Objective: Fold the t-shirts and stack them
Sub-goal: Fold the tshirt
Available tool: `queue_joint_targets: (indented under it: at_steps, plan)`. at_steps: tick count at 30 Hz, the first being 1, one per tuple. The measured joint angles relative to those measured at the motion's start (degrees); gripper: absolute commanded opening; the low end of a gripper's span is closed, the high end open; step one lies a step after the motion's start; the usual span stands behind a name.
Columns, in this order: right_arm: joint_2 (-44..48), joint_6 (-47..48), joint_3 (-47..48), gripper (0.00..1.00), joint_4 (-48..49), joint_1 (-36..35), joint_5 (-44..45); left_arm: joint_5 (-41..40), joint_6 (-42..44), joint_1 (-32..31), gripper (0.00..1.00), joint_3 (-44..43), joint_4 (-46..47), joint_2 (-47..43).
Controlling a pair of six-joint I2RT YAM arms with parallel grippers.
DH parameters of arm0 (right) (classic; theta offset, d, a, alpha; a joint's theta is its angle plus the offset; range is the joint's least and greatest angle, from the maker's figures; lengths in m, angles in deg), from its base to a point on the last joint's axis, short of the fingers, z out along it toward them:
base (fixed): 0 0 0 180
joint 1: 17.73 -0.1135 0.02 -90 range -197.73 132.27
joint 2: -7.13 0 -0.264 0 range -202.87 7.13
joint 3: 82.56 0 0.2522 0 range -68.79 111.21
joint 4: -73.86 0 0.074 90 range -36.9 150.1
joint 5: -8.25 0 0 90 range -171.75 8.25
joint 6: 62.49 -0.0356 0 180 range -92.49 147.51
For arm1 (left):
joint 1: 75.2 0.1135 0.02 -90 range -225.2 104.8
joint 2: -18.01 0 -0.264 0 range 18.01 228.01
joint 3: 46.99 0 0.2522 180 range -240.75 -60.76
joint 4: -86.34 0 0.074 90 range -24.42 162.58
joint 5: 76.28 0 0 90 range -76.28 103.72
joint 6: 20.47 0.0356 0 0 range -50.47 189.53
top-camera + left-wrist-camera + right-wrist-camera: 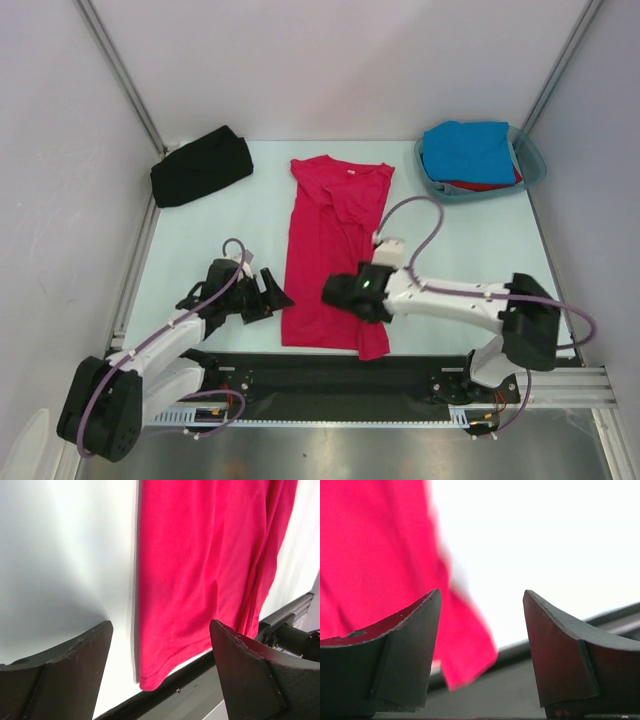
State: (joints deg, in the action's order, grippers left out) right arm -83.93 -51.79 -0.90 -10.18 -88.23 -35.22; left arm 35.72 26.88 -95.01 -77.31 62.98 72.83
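A crimson-pink t-shirt [335, 240] lies lengthwise in the middle of the table, its sides folded in and its collar at the far end. My left gripper [278, 288] sits just left of its lower edge, open and empty. In the left wrist view the hem corner [150, 680] lies beyond that open gripper [160, 625]. My right gripper [335, 293] hovers over the shirt's lower right part. Its jaws [481, 594] stand apart, with pink cloth [465, 660] blurred beyond them and nothing pinched. A folded black t-shirt [200, 166] lies at the far left. A blue t-shirt [468, 150] lies on a red one [485, 186].
The blue and red shirts lie in a teal plastic tub [533, 165] at the far right corner. A black rail [300, 372] runs along the table's near edge, and the pink shirt's lower right corner hangs over it. White walls close in both sides.
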Motion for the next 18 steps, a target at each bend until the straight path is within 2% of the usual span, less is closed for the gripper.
queue_joint_targets:
  at_steps: [4,8,14,18]
  plan:
    - [5.1,13.2,-2.6,0.69,9.5,14.1,0.6,-0.6,1.5,0.0,0.86,-3.5,0.2,5.6]
    - [5.4,25.4,-3.7,0.67,20.4,22.7,-3.0,1.0,2.4,0.0,0.86,-6.8,2.7,12.1]
    - [2.8,36.7,-3.5,0.64,33.7,30.1,-12.0,8.5,2.7,-0.2,0.86,-11.5,9.7,22.2]
    - [-0.4,40.6,-2.6,0.55,38.8,32.2,-17.8,14.1,2.2,-1.4,0.87,-16.3,14.2,28.2]
